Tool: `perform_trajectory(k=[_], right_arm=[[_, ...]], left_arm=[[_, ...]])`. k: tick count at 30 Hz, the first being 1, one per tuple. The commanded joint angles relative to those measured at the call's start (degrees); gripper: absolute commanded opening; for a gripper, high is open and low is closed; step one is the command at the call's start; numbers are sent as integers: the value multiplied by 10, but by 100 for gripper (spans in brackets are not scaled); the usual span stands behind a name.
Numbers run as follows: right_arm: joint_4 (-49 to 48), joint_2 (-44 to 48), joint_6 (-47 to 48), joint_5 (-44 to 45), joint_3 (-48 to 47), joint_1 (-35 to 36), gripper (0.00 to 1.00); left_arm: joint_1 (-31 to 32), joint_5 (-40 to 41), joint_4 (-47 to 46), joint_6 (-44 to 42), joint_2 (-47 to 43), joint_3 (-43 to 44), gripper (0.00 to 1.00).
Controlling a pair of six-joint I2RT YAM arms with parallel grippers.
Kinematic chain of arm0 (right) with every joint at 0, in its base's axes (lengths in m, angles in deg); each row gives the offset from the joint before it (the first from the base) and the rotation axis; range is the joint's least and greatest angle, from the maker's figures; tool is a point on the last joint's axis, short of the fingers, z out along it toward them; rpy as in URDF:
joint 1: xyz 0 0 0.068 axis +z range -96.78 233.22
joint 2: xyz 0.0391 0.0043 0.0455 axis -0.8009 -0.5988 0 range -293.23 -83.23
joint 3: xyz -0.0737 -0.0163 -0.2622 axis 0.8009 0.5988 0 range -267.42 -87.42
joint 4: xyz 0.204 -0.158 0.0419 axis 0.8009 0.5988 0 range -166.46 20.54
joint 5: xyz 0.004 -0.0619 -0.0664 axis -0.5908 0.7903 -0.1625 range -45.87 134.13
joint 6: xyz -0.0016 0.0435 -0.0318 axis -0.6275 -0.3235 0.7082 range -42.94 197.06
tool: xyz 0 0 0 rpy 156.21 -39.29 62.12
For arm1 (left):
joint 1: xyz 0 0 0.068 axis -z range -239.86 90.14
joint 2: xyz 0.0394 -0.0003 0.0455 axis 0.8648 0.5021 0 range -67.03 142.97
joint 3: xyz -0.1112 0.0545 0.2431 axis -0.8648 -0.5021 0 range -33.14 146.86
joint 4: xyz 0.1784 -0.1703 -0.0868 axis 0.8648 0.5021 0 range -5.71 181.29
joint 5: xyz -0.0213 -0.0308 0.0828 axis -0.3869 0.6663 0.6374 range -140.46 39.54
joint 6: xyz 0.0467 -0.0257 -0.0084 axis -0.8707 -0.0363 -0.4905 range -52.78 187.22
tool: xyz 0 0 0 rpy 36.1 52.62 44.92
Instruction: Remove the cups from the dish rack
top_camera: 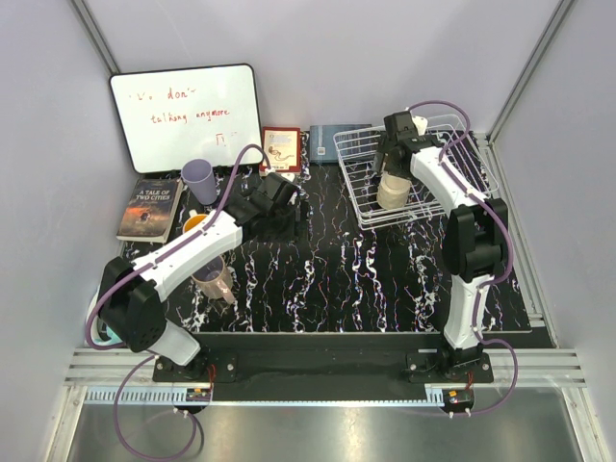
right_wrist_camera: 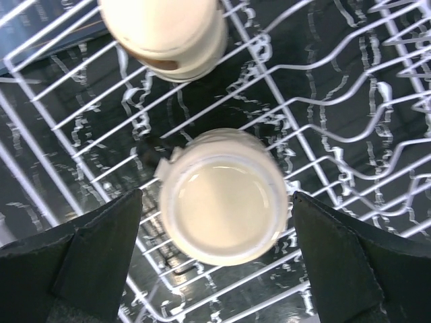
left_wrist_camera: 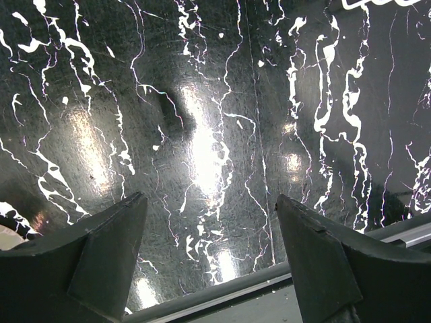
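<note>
Marbled mat (top_camera: 337,279); R hand (right_wrist_camera: 215,202) spread over cream cup (right_wrist_camera: 221,208).

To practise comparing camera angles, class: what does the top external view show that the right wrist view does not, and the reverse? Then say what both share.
Only the top view: the whiteboard, a book, a lavender cup and the left arm. Only the right wrist view: the right tool open, its fingers either side of a cream cup without touching it, and a second cream cup beyond. Both: the white dish rack, at least one cream cup in it, and the black marbled table.
</note>
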Motion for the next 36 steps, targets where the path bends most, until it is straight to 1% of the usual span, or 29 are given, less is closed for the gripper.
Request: perform_trajectory(k=[1,8,14,28,31,32,33,34,35,36], right_arm=[[-8,42,22,59,14,-1,100],[-10,28,22,1,30,-9,100],[-10,8,17,-24,37,-9,100],[-6,-24,21,-42,50,-15,100],[-2,-29,19,-44,48,-17,96],[-2,-28,18,-42,52,-17,93],[-2,-26,18,-41,54,-17,73],[-2,-25,16,-37,56,-17,61],[-1,-19,16,-36,60,-17,45],[-1,-17,15,-35,62,-17,21]], left_arm=[[3,-10,-19,6,1,-3,81],[5,-15,-21,4,9,-2,81],[7,-15,-21,2,11,-3,81],[8,-17,-21,3,18,-4,81],[8,-17,-21,4,19,-5,81],[9,-16,-22,4,19,-4,81],[8,-16,-21,4,19,-5,81],[8,-15,-21,4,19,-5,81],[8,-14,-21,4,18,-6,81],[9,-14,-21,5,18,-6,81]])
